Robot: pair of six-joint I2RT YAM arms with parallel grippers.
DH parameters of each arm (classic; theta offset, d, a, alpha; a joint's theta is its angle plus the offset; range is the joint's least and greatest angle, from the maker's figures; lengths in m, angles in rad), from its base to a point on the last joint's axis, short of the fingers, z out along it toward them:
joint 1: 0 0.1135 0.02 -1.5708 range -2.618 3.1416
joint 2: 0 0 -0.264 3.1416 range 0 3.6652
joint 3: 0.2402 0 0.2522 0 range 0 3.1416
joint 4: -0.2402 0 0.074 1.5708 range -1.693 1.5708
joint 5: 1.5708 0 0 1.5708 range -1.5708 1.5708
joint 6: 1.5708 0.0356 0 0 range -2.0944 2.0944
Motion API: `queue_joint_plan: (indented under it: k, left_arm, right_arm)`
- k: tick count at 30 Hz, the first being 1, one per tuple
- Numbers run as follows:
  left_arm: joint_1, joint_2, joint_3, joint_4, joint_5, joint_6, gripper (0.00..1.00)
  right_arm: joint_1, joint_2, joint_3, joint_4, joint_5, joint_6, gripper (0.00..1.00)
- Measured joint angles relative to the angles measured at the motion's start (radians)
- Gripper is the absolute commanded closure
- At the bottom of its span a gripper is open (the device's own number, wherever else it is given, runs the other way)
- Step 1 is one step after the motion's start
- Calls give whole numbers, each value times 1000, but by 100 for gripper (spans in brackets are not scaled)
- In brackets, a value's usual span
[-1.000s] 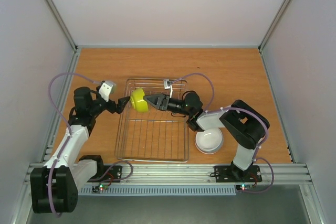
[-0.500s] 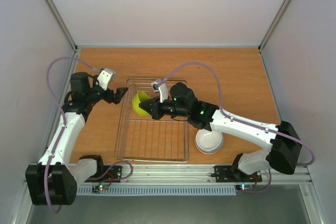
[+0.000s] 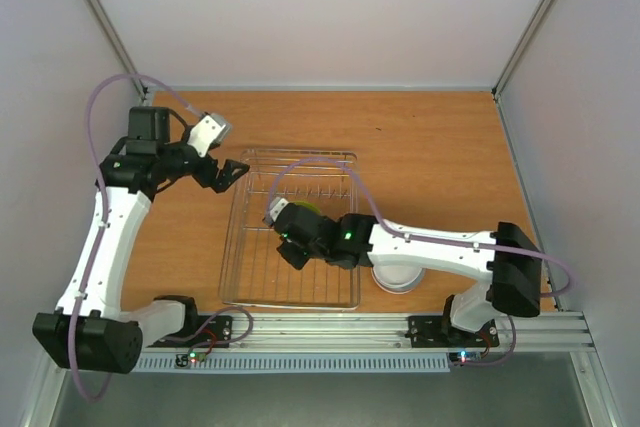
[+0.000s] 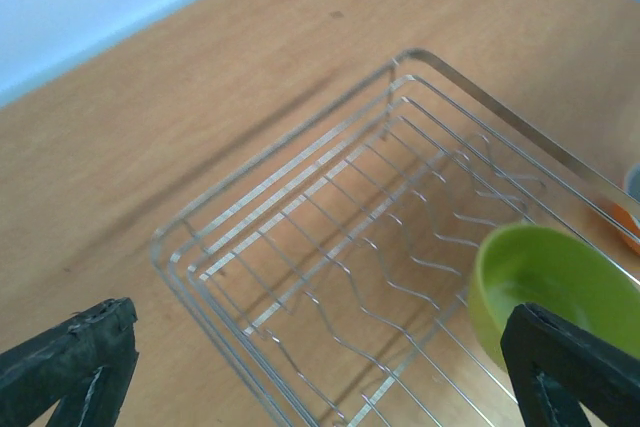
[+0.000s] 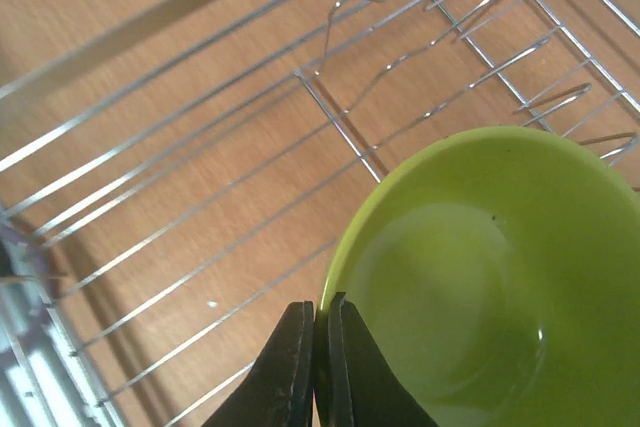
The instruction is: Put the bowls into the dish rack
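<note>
The yellow-green bowl point(image 5: 490, 277) hangs tilted over the dish rack point(image 3: 232, 247), gripped at its rim by my right gripper point(image 5: 320, 347). From above only a sliver of the bowl point(image 3: 309, 210) shows behind the right gripper point(image 3: 296, 247) over the middle of the rack. My left gripper point(image 3: 225, 172) is open and empty, raised beside the rack's back left corner. Its view shows the rack point(image 4: 300, 197), the yellow-green bowl point(image 4: 555, 292) and an orange bowl's edge point(image 4: 628, 232). A white bowl point(image 3: 398, 278) sits right of the rack, partly under the right arm.
The rack's grid floor point(image 5: 200, 237) carries raised wire dividers at the back. The right forearm point(image 3: 440, 247) stretches low across the rack's right side. Grey walls enclose the wooden table point(image 3: 430, 147) on three sides.
The right arm has carried the yellow-green bowl from the rack's back left corner towards its middle, nearer to me. The left arm has risen, empty.
</note>
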Motion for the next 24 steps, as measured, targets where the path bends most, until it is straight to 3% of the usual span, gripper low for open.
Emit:
queue_joint_plan:
  k: [10,24]
  left_arm:
    - [-114,154,30,-232,-74,24,1]
    - [-312,209,1,-283,-107,1,1]
  right_arm:
    - [125,101,79,-55,272,-116,99]
    - [164,140,104,-56,383,-175,99]
